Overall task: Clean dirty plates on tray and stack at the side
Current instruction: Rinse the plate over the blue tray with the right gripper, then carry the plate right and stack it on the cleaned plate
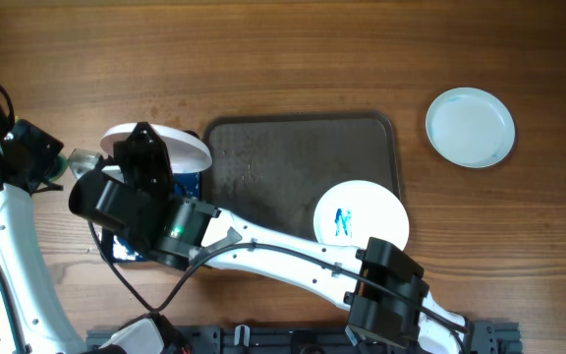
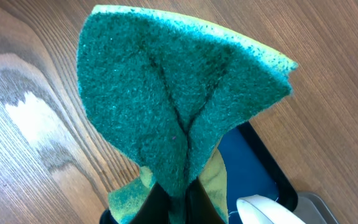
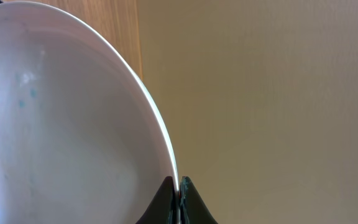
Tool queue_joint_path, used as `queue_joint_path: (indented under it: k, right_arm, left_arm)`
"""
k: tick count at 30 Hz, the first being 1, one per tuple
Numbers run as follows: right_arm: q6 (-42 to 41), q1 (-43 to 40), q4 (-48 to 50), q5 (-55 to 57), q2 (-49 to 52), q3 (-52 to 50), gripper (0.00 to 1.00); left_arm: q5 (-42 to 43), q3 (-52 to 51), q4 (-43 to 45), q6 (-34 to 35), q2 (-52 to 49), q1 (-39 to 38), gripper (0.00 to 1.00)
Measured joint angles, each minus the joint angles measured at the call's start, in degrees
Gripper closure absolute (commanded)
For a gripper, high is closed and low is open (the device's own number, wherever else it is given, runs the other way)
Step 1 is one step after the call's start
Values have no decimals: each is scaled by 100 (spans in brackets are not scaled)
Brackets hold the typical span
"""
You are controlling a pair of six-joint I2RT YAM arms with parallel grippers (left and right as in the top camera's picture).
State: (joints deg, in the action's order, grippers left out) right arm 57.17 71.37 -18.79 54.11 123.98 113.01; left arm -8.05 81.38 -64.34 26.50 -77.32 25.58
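Observation:
My right gripper [image 3: 179, 185] is shut on the rim of a white plate [image 3: 67, 124] that shows a few faint blue specks. It holds this plate [image 1: 165, 146] tilted, to the left of the dark grey tray [image 1: 283, 147]. A second plate [image 1: 360, 214], marked with a blue scribble, lies in the tray's near right corner. A plain white plate [image 1: 470, 127] rests on the table to the right of the tray. My left gripper [image 2: 179, 202] is shut on a green sponge [image 2: 179, 106], at the held plate's left [image 1: 79, 157].
A smaller glossy blue tray [image 2: 253, 168] lies under the held plate, mostly hidden by my right arm [image 1: 293, 251] in the overhead view. That arm stretches across the near side of the table. Bare wood surrounds the trays.

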Motion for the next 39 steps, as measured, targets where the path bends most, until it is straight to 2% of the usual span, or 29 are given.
queue_joint_path:
  k: [2, 4, 7, 9, 11, 13, 17, 19, 25, 28, 33, 39]
  right_arm:
    - [-146, 0, -55, 17, 0, 2, 96]
    - [-750, -11, -520, -48, 0, 28, 95]
    - [-2601, -142, -1593, -726, 0, 48, 96]
    - [-4138, -372, -2057, -1414, 0, 48, 96]
    - [-5176, -627, -2243, -1998, 0, 50, 96]
    - [-6234, -1154, -2500, -2944, -9, 50, 96]
    - [-7202, -2157, -3110, -4223, -238, 48, 95]
    - [-7796, -3163, -3563, -4666, -634, 48, 96]
    - [-8378, -5781, -5056, -5108, -1410, 81, 95]
    - [-8437, -6603, -5501, -5176, -1412, -20, 95]
    - [-8432, -7844, -5731, -5283, -1412, -538, 95]
    - [-8432, -9263, -5637, -5377, -1412, -1331, 96]
  left_arm:
    - [0, 0, -2, 2, 0, 0, 96]
    - [0, 0, -4, 2, 0, 0, 96]
    - [0, 0, -17, 2, 0, 0, 96]
    - [2, 0, -17, 2, 0, 0, 96]
    - [2, 0, -17, 0, 0, 0, 96]
    - [57, 0, -15, 2, 0, 0, 96]
    - [271, 0, -15, 31, -7, -39, 96]
    - [350, 0, -15, 42, -59, -177, 96]
    - [411, 0, 33, 42, -505, -1075, 96]
    - [452, 0, 85, 44, -800, -1585, 96]
    - [479, 0, 212, 42, -1276, -2258, 96]
    - [474, 0, 348, 42, -1419, -2441, 96]
